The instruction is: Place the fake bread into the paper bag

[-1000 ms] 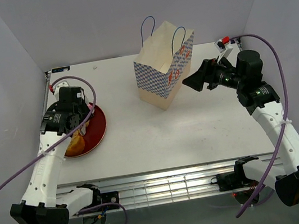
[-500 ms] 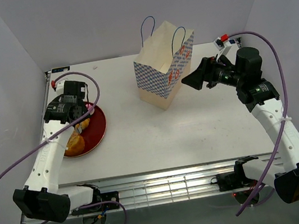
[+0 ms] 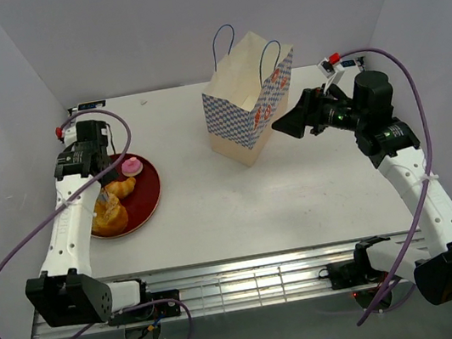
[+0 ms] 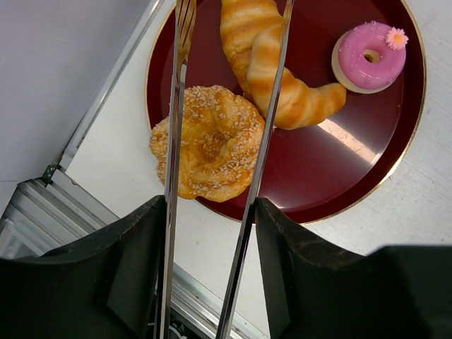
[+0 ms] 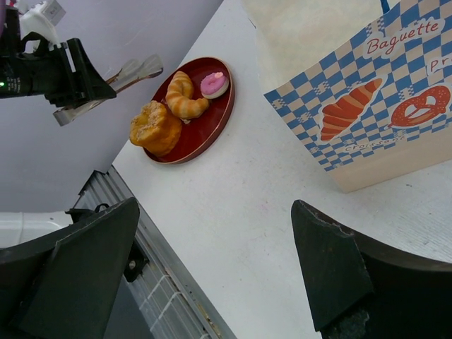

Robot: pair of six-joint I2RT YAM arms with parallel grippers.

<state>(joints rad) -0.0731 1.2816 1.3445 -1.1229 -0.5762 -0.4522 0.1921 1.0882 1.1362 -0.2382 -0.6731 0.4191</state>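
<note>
Retreat on the left side: over the last second the left gripper point(image 4: 212, 282) backed up and away from the plate point(image 4: 339, 169), toward the table's point(image 3: 300, 201) far-left corner. In the top view the pink-topped cake point(image 4: 369, 56) was uncovered again. The gripper was clamped on the tongs point(image 4: 174, 141), blades apart and empty, hanging above the sesame bun point(image 4: 208, 145) and croissant point(image 4: 282, 78).

All the fake bread I could see was on the plate, three pieces, none lifted. Looked like a reset or re-aim rather than a carry, so no progress on transfer yet.

The right gripper point(image 3: 289, 122) crept slightly toward the paper bag point(image 3: 247, 110). Its jaws were spread wide with nothing between them, just beside the bag's right face, not touching as far as I could tell. The bag stood upright and hadn't shifted; its interior was partly visible.

My read: the right arm was staging to steady or open the bag, while the left still needed a clean tong grab.
</note>
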